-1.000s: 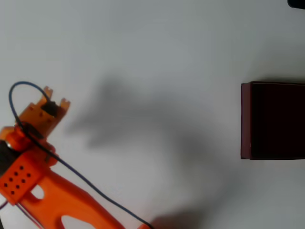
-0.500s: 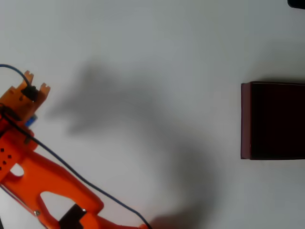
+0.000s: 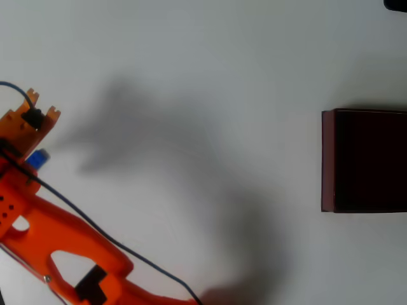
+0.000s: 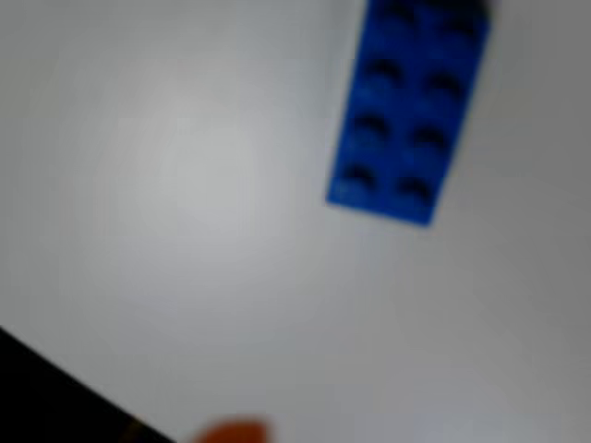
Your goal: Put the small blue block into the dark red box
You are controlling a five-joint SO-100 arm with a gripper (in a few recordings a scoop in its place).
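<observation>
The small blue block point(image 4: 409, 111) lies flat on the white table in the wrist view, at the upper right, studs up and blurred. In the overhead view a corner of the small blue block point(image 3: 38, 157) peeks out from under my orange arm at the far left. My gripper point(image 3: 27, 130) hangs over that spot, its fingers hidden beneath the wrist. One orange fingertip point(image 4: 231, 432) shows at the bottom edge of the wrist view, apart from the block. The dark red box point(image 3: 327, 159) stands at the far right, its dark inside bare.
White tabletop lies between the arm and the box, crossed by the arm's broad shadow point(image 3: 191, 171). A thin dark cable point(image 3: 95, 225) runs along the arm. A dark object point(image 3: 395, 4) sits at the top right corner.
The arm has swung left and slightly up the picture. The blue block's corner now shows more beside the wrist. The box has not moved.
</observation>
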